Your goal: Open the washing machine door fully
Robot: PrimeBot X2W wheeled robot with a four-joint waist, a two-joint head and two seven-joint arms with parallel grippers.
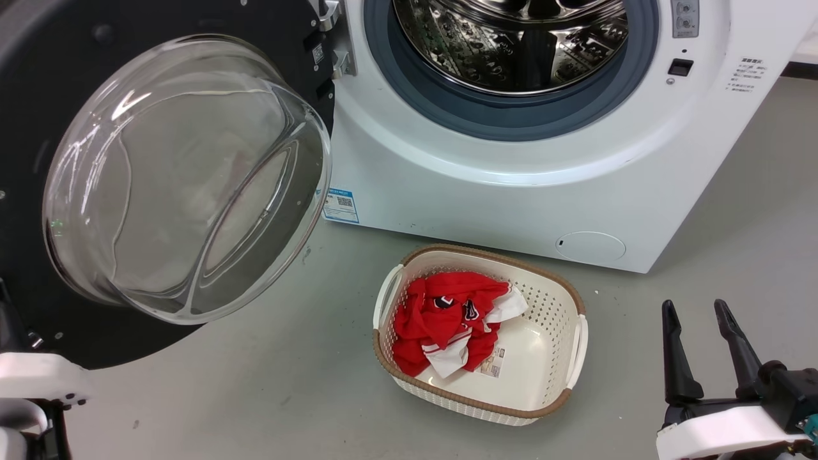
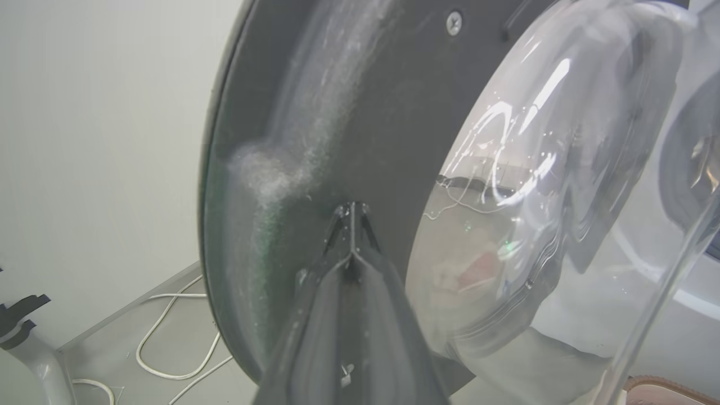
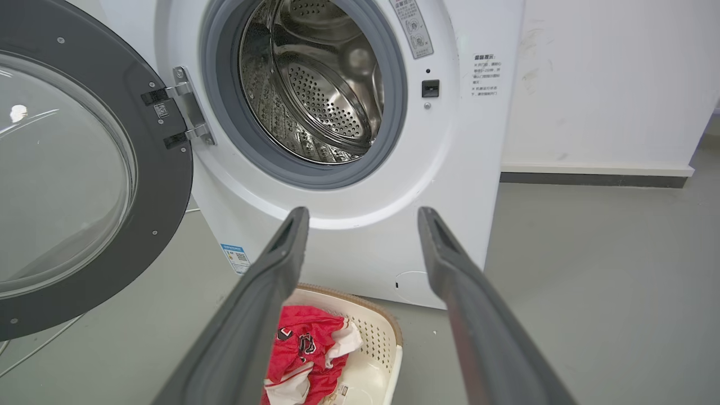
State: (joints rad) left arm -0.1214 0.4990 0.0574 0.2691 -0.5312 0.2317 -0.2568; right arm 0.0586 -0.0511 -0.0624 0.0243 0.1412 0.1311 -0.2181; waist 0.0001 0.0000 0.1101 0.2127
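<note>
Over grey floor (image 1: 255, 396), left jaws closed against washing machine door (image 2: 360, 112); right jaws spread.

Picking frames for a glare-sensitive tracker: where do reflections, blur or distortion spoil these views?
Head view: white glare streaks on the washing machine door, otherwise sharp. Left wrist view: stronger streaks on its glass; the left gripper looms soft near the lens. Right wrist view: evenly lit; wide angle stretches the fingers of the right gripper.
</note>
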